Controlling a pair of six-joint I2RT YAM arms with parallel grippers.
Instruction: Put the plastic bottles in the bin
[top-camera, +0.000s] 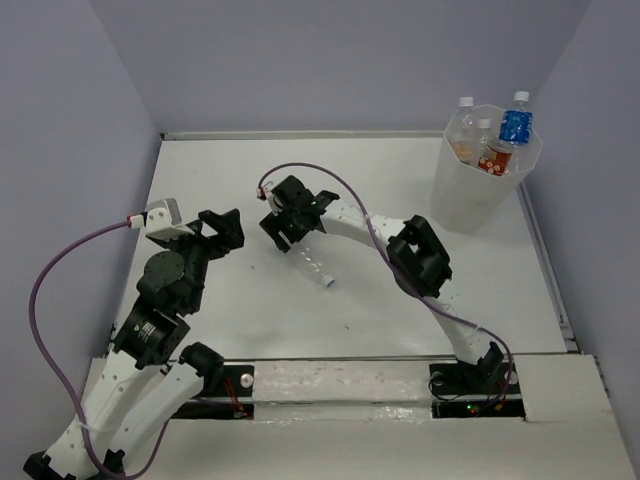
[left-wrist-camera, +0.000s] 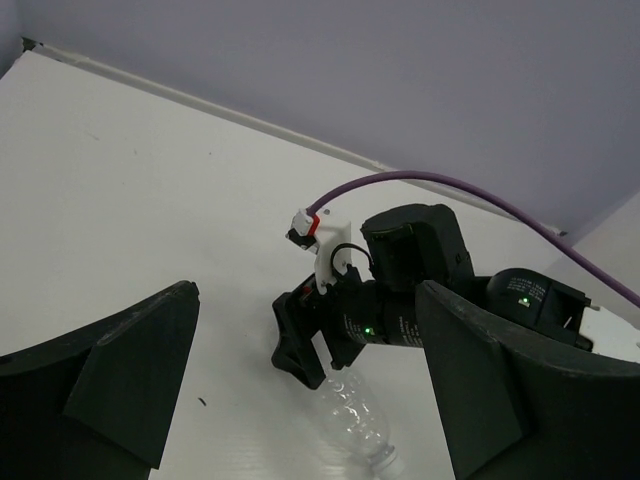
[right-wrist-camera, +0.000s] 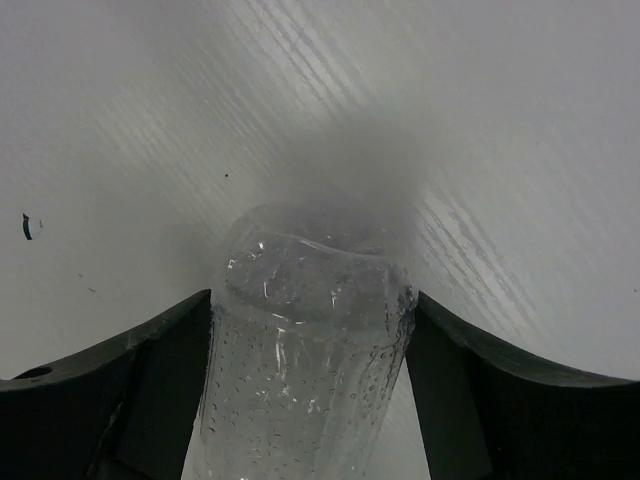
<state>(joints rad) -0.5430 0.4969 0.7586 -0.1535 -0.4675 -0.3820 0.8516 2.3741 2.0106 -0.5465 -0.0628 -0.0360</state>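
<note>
The right gripper (top-camera: 291, 228) clamps the base end of a clear bottle (top-camera: 316, 266) lying mid-table (top-camera: 220, 170); the right wrist view cuts off the bottle's cap end. The left gripper (top-camera: 228, 236) is spread wide, holding nothing. Four other bottles (top-camera: 515, 125) stand in the bin (top-camera: 470, 200), their lower parts blurred behind its wall.

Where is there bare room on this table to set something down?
Bare: the far strip of table left of the bin; the right side between the right arm and the table edge; the near middle between it and the left arm. Crowded: the centre, where the left gripper faces the right gripper closed on the clear bottle.
</note>
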